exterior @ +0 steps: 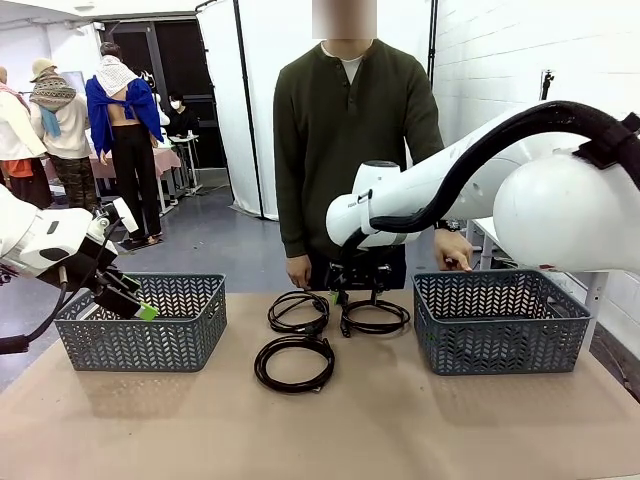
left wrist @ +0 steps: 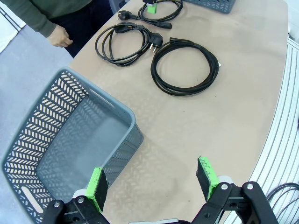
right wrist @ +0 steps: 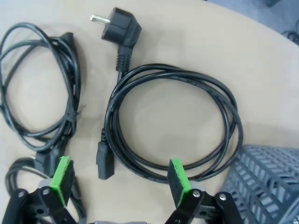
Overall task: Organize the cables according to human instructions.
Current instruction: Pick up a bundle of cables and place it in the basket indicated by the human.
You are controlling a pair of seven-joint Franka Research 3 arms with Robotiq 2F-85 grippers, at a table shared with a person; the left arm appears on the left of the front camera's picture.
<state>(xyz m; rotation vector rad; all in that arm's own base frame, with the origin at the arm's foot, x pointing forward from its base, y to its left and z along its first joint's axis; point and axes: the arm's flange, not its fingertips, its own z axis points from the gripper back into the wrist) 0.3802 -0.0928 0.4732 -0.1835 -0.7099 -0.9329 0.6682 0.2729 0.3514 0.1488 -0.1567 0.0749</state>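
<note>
I see three thin black cables of smooth rubber lying flat on the desk (exterior: 400,430), which has a matt, tan surface like cardboard. The far left cable (left wrist: 102,46) and the far right cable (right wrist: 173,73) are just beside each other close to the far edge. The near cable (left wrist: 155,70) lies a little in front of them, towards the left. Each one is wound in several turns. In the front view the loops look oval, with the long side running left to right. All three are between two grey plastic baskets with herringbone slots and rounded corners, the left basket (exterior: 140,345) and the right basket (exterior: 500,340). The near half of the desk is bare and gives free room. The right claw (right wrist: 119,179) is released and hangs just above the far right cable. Its green pads stand on both sides of the loop's edge, and the small moulded connector (right wrist: 105,161) lies between them, not grasped. The angled round plug (right wrist: 120,25) of this cable lies outside the loop, on the side away from the claw. The left claw (left wrist: 152,182) is also released and holds nothing; it hangs above a corner of the left basket. A person's hand (exterior: 455,250) is near the far rim of the right basket.
</note>
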